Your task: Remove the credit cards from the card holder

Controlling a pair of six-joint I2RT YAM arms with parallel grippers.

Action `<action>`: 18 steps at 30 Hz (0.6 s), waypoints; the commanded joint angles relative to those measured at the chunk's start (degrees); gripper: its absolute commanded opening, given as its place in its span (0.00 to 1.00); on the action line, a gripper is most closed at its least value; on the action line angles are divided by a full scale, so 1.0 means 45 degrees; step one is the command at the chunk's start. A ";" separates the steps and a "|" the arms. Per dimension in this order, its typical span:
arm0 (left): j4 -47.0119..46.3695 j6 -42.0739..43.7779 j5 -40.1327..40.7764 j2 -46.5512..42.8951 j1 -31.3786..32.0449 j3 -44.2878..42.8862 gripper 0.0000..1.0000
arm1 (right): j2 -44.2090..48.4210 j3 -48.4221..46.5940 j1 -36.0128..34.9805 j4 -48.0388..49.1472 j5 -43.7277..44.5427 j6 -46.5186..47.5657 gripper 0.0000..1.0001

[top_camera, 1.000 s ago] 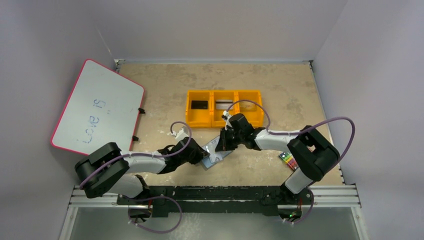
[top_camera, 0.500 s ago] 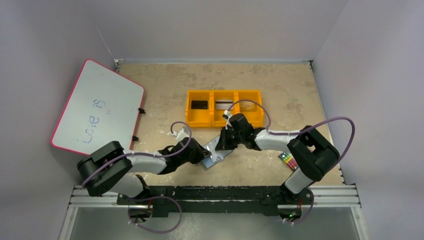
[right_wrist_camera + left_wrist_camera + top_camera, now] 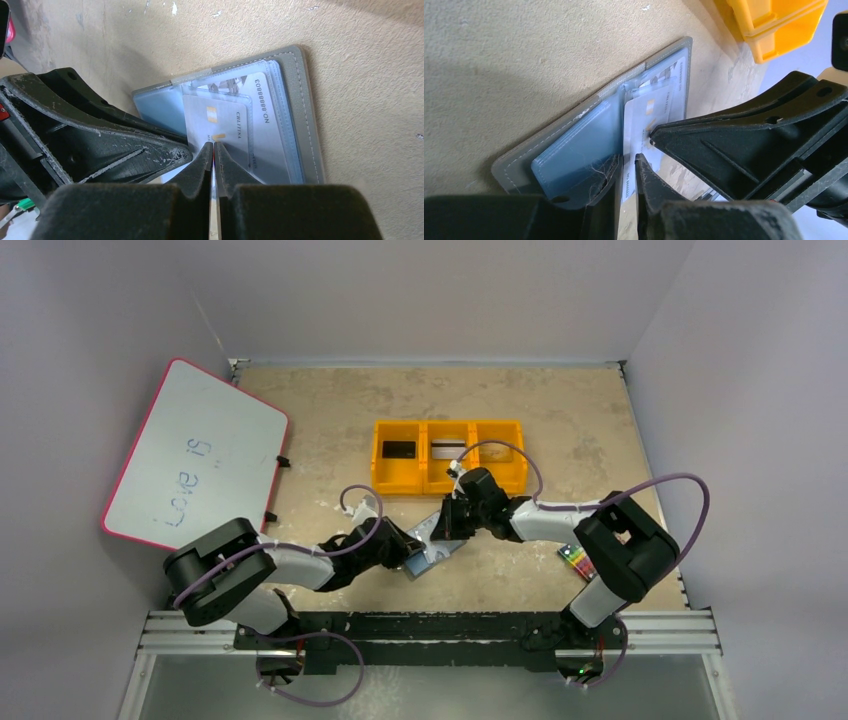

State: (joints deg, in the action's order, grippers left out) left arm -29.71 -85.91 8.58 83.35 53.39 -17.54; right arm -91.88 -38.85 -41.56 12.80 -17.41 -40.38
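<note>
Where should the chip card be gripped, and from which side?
Pinch the card by its free edge, which sticks out of the holder. Come from that open side, in line with the card: it is thin and flat, its far end under the clear pocket.

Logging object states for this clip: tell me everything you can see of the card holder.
The card holder lies open and flat on the table: grey stitched cover, pale blue-grey clear pockets inside. A numbered card sits in one pocket; a chip card over it is touched by the shut right gripper. The left gripper is slightly open at the chip card's edge.
</note>
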 commanded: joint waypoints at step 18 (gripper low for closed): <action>0.1552 0.0008 0.0559 0.0170 0.0111 0.0008 0.13 | 0.0477 -0.0150 -0.0039 -0.1676 0.1506 0.0353 0.27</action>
State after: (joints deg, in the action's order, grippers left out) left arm -28.73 -87.46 9.72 83.35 53.49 -17.67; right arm -86.35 -38.87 -41.60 4.62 -11.07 -39.88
